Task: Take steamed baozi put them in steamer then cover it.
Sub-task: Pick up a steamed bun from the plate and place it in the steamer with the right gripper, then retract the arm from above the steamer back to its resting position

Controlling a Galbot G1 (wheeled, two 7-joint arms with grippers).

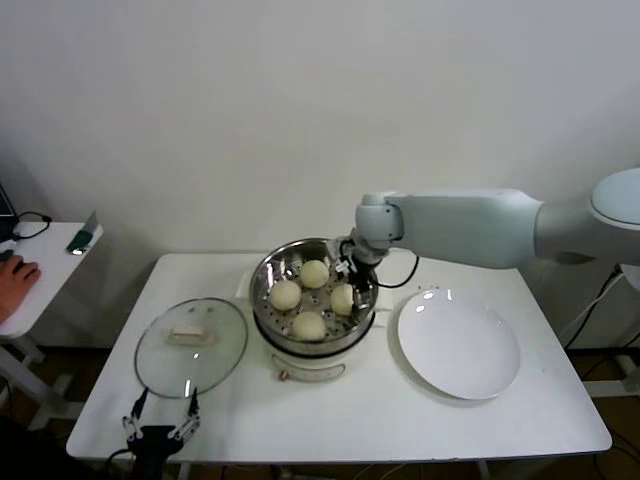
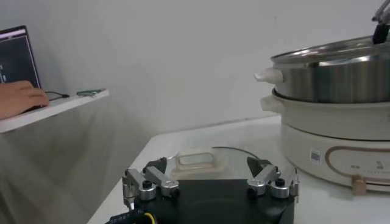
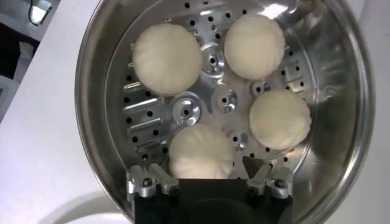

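**All four buns in steamer, lid still on desk**

Left hand open, empty, at desk edge beside round clear glass lid. Four cream-white baozi sit in shiny steel steamer. Right hand open over the steamer, gripping nothing. Flat white plate far right.

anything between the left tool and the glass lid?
Nothing visible. The open left tool sits at the table's near edge, right before the round clear glass lid with its cream handle; only bare white table between them.
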